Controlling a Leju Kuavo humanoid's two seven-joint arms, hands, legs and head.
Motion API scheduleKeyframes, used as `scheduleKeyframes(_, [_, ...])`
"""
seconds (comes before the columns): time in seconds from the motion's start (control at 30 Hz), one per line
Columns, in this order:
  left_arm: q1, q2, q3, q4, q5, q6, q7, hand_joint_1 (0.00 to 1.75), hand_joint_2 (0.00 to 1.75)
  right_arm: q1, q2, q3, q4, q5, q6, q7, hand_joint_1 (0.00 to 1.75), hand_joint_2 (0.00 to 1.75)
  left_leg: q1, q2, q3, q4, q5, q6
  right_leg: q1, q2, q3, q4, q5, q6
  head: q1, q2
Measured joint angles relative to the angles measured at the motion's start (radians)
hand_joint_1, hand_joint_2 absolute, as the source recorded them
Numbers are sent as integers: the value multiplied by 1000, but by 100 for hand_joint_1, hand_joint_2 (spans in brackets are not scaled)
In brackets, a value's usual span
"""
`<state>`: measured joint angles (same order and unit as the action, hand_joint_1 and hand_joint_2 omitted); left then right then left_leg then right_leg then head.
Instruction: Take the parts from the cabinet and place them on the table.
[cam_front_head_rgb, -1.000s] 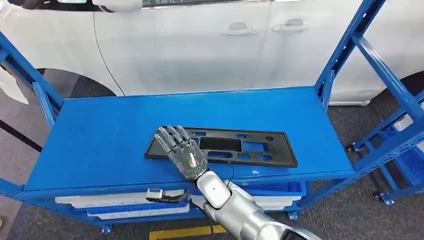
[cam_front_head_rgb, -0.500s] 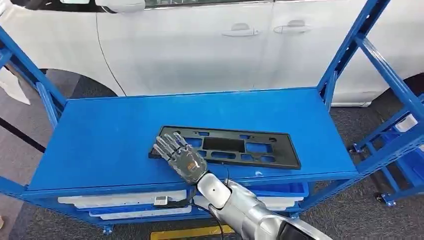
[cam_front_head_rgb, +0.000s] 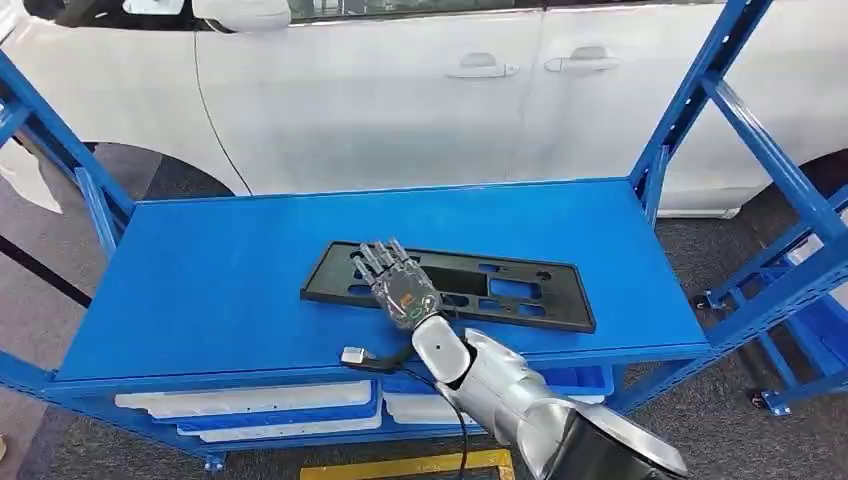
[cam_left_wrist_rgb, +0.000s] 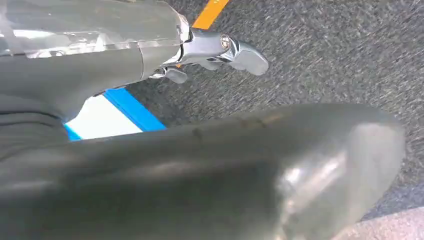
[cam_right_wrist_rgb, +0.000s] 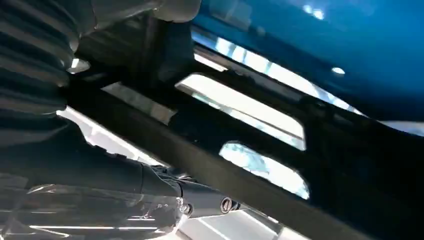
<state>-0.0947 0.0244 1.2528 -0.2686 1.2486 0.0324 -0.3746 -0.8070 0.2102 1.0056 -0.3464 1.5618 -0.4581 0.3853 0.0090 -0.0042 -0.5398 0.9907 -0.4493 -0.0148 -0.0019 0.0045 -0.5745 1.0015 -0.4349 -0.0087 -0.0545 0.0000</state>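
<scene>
A long black plastic frame part (cam_front_head_rgb: 520, 292) with several cut-outs lies flat on the blue cabinet top (cam_front_head_rgb: 220, 290), towards its front edge. My right hand (cam_front_head_rgb: 400, 288) rests on the left half of the part, palm down with fingers stretched forward and nothing gripped. In the right wrist view the black part (cam_right_wrist_rgb: 350, 165) crosses close in front of my right hand (cam_right_wrist_rgb: 60, 150), and bright white shows through its openings. My left hand (cam_left_wrist_rgb: 150, 45) hangs over grey carpet with its thumb (cam_left_wrist_rgb: 245, 54) sticking out and nothing in it.
Blue rack uprights rise at the right (cam_front_head_rgb: 700, 100) and left (cam_front_head_rgb: 60, 150) of the top. A white car (cam_front_head_rgb: 400, 100) stands right behind the cabinet. White trays (cam_front_head_rgb: 250, 400) sit on the shelf below. A yellow floor line (cam_front_head_rgb: 400, 465) runs at the cabinet's foot.
My right hand has slid from the part's left end to the right and farther in over the part. The part has shifted slightly, its left end now farther in. The camera has shifted slightly.
</scene>
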Motion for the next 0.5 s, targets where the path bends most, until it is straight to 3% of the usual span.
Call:
scheduleKeyframes(0.03, [3, 0, 0, 0, 0, 1, 0, 0, 0, -4, -5, -1, 3, 0, 1, 0, 19, 175, -3, 0, 0, 1, 1, 6, -3, 0, 1, -4, 4, 6, 0, 0])
scheduleKeyframes(0.07, [3, 0, 0, 0, 0, 1, 0, 0, 0, -7, -6, -1, 5, -1, 3, 3, 113, 175, 3, 0, 0, -6, 7, 15, 0, 1, 0, -3, 4, 13, 0, 0])
scheduleKeyframes(0.1, [2, 0, 0, 0, 0, 1, 0, 0, 0, -10, -9, -2, 9, -2, 6, 3, 134, 175, 6, 4, 1, -10, 13, 22, -5, 1, -2, 12, -6, 19, 0, 0])
scheduleKeyframes(0.13, [0, 0, 0, 0, 0, 2, 0, 0, 0, -12, -13, -2, 12, -3, 10, 3, 145, 175, 5, 5, -1, -11, 15, 29, -4, -1, -21, 51, -40, 22, 0, 0])
scheduleKeyframes(0.2, [2, 0, 0, 0, 0, 4, 0, 0, 0, -11, -18, -4, 19, -5, 12, 6, 147, 175, 2, 9, -8, -11, 18, 34, -5, -1, -98, 215, -127, 27, 0, 0])
scheduleKeyframes(0.23, [3, 0, 0, 0, 0, 7, 0, 0, 0, -11, -19, -6, 20, -4, 12, 6, 157, 175, 1, 10, -11, -10, 18, 34, -5, -1, -128, 279, -151, 28, 0, 0])
scheduleKeyframes(0.27, [4, 0, 0, 0, 0, 8, -1, 0, 0, -11, -20, -10, 22, -4, 12, 7, 155, 175, 0, 11, -13, -9, 19, 34, -5, -1, -144, 315, -153, 29, 0, 0])
scheduleKeyframes(0.33, [3, 0, 0, 0, 0, 8, -2, 0, 0, -12, -20, -18, 25, -3, 15, 7, 169, 175, 0, 11, -13, -6, 19, 33, -5, -1, -106, 245, -98, 25, 0, 0])
scheduleKeyframes(0.4, [2, 0, 0, 0, 0, 8, -3, 0, 0, -15, -20, -25, 25, -3, 24, 7, 175, 175, 0, 10, -13, -1, 17, 30, -4, -1, -8, 57, -16, 12, 0, 0])
scheduleKeyframes(0.43, [2, 0, 0, 0, 0, 7, -4, 0, 0, -18, -20, -27, 25, -3, 30, 7, 175, 175, -6, 9, -15, 2, 15, 25, 1, 0, 14, 3, -23, 6, 0, 0])
scheduleKeyframes(0.5, [2, 0, 0, 0, 0, 5, -6, 0, 0, -20, -19, -29, 25, -3, 35, 6, 175, 175, -5, 7, -17, 2, 18, 14, 3, -1, 11, 3, -17, 2, 0, 0])
